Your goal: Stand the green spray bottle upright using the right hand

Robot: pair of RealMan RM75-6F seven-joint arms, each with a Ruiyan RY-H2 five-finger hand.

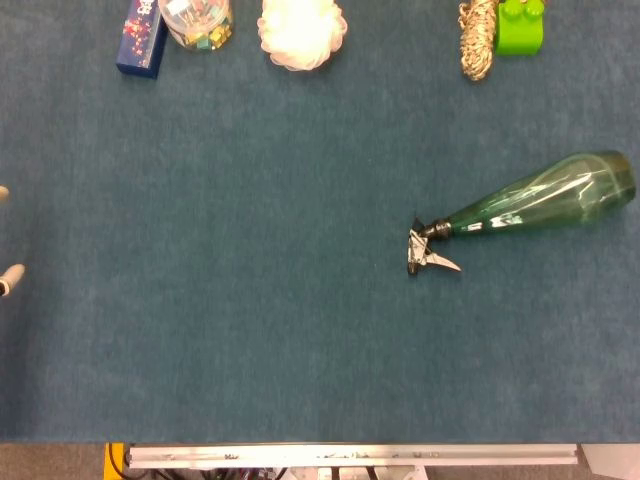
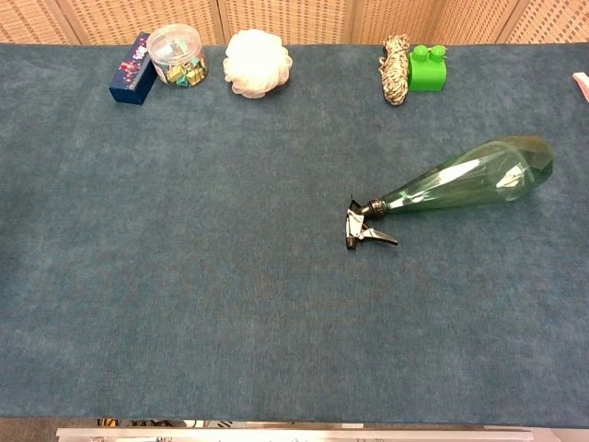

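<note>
The green spray bottle [image 1: 545, 202] lies on its side on the blue-carpeted worktop [image 1: 250, 300], right of centre, its wide base toward the right edge and slightly toward the far side, its narrow neck pointing left. The black-and-silver trigger head [image 1: 428, 252] rests on the carpet at the neck's end, nearest the middle of the worktop. Nothing touches the bottle. Along the far edge sit a dark blue box [image 2: 132, 69], a clear round jar of coloured clips [image 2: 177, 55] just beside it, a white mesh bath puff [image 2: 258, 62], a coil of braided rope [image 2: 395, 68] and a bright green block [image 2: 429, 68] touching the rope's right side. In the head view two pale fingertips [image 1: 10, 277] of the left hand poke in at the left edge, well apart from the bottle; too little shows to tell whether that hand is spread or curled. The right hand appears in neither view. A small pink-white object [image 2: 582, 85] shows at the right edge of the chest view, unidentifiable.
</note>
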